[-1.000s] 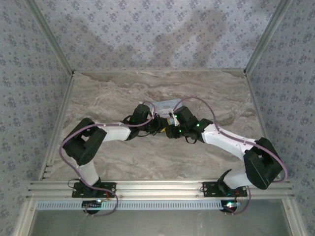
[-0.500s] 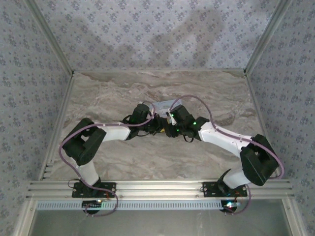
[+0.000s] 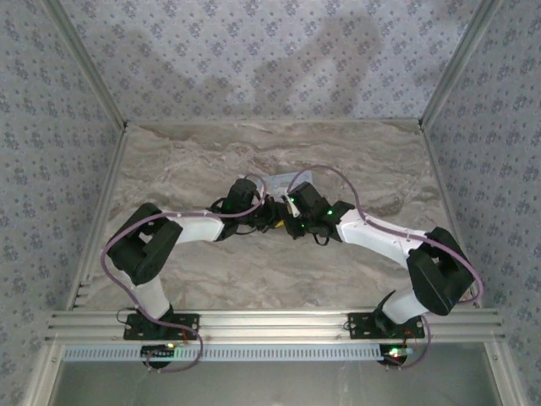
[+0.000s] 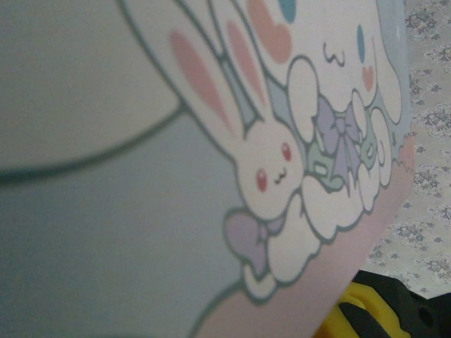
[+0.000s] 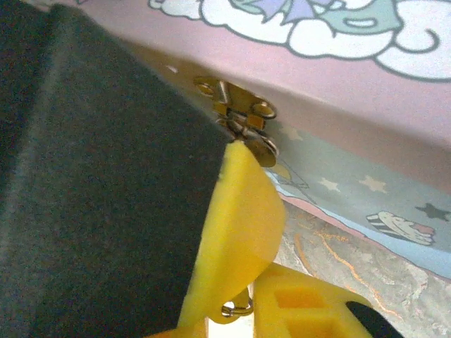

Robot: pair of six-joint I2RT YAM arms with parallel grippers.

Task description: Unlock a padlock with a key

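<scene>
Against the near side of the cartoon tin (image 3: 283, 180) mid-worktop (image 3: 194, 169), the left claw (image 3: 266, 213) is pinched closed, the right claw's gap unreadable, its yellow finger (image 5: 236, 225) touching the tin's brass hasp (image 5: 236, 105), where the padlock can't be made out.

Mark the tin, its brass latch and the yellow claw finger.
tin (image 4: 271, 165), left wrist view, on the bunny print.
brass latch (image 5: 234, 102), right wrist view, on the hasp plate.
yellow claw finger (image 5: 239, 218), right wrist view, on its curved tip.
</scene>
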